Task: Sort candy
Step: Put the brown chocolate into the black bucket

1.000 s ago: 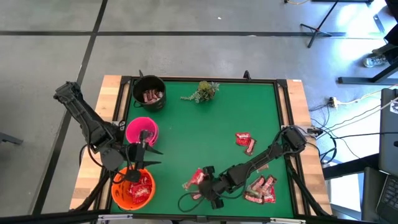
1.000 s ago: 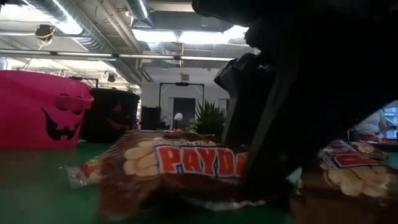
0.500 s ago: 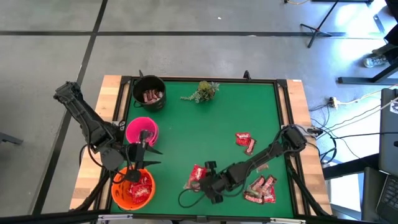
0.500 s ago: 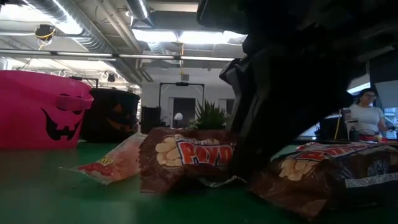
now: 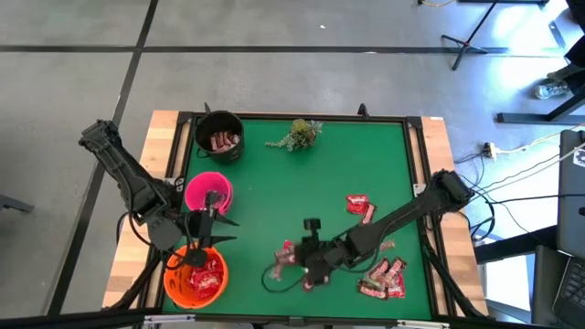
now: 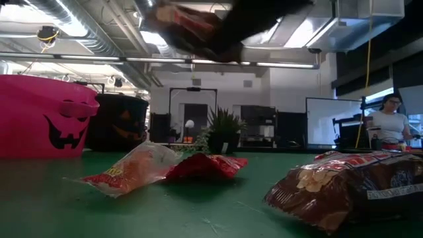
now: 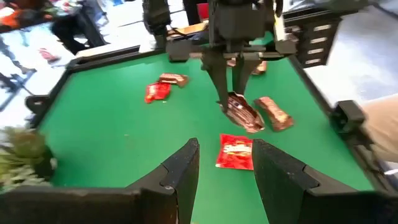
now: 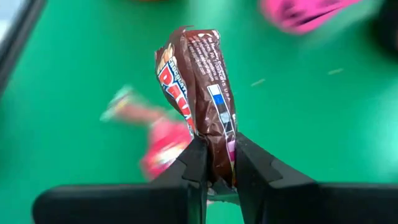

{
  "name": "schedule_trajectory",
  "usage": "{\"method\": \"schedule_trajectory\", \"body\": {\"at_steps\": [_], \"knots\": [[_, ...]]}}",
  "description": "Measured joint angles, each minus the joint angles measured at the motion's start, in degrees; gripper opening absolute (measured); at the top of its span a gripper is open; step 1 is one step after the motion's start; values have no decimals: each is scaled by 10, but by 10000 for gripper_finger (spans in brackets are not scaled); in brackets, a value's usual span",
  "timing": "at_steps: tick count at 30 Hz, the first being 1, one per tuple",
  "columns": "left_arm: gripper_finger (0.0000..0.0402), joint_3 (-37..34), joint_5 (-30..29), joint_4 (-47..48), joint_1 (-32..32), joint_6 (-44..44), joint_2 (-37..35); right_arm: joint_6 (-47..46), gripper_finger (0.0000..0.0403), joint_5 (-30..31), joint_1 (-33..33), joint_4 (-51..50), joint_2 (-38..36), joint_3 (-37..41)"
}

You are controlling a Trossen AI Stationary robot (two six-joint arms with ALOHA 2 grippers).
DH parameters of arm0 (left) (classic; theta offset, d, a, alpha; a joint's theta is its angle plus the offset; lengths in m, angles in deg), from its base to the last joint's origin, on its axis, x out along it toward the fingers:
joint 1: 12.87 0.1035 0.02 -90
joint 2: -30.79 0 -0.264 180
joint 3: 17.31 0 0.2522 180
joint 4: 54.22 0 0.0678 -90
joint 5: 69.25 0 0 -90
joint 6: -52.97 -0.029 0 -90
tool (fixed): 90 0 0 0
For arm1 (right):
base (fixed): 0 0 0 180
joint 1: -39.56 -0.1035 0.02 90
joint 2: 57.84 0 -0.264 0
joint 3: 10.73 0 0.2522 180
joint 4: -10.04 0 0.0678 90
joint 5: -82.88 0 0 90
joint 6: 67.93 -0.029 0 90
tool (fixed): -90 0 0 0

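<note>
Here the right hand (image 8: 216, 163) pinches a brown bar (image 8: 200, 93) clear above the green bench (image 5: 274, 192), over two red packets (image 6: 158, 168) lying near its front edge. The left hand (image 7: 225, 163) hangs spread above the orange bowl (image 5: 196, 279), beside the pink bowl (image 5: 208, 194).

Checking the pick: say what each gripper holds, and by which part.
Right gripper holds a brown bar by one end, lifted off the table. Left gripper holds nothing, open by the orange bowl.
</note>
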Motion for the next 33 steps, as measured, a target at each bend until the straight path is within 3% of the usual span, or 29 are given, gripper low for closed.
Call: {"method": "schedule_trajectory", "body": {"at_steps": [3,6,13,20,25,33], "knots": [[137,0,-22,5,1,-11,-9,24,53,37,26,18,-16,0],[137,0,-26,4,8,-11,-26,43,53,36,61,52,-25,0],[140,0,-1,49,62,11,-31,72,53,-24,135,126,-26,0],[202,0,20,46,111,-19,-9,72,53,-77,169,152,-26,0],[248,0,20,18,139,-86,34,72,53,-88,175,153,-25,0],[267,0,21,-33,156,-164,107,72,53,-88,175,156,-25,0]]}}
